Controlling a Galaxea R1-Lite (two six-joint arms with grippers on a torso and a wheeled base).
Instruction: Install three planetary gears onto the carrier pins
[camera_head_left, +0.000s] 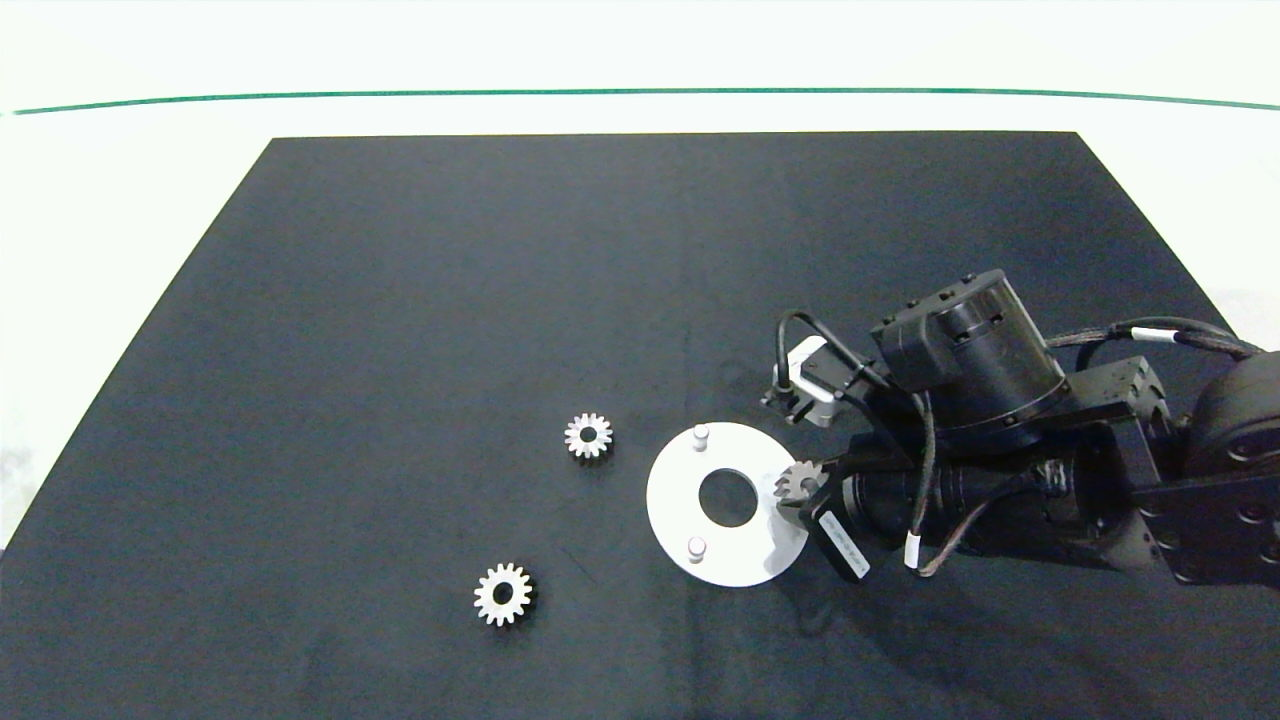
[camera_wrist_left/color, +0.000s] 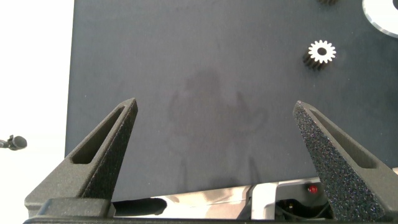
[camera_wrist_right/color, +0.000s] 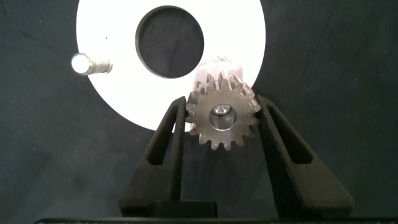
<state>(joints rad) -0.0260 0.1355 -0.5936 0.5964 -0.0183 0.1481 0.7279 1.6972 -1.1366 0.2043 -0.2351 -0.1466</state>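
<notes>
The white carrier disc lies flat on the black mat, with two bare carrier pins standing on it. My right gripper is at the disc's right rim, shut on one planetary gear. This gear sits over the third pin, whose tip shows in the centre hole. Another bare pin appears in the right wrist view. Two more gears lie flat on the mat left of the disc. My left gripper hangs open over bare mat, out of the head view, with one gear ahead of it.
The black mat covers most of a white table. A green line runs across the table's far side. The right arm's body fills the mat's right side, next to the disc.
</notes>
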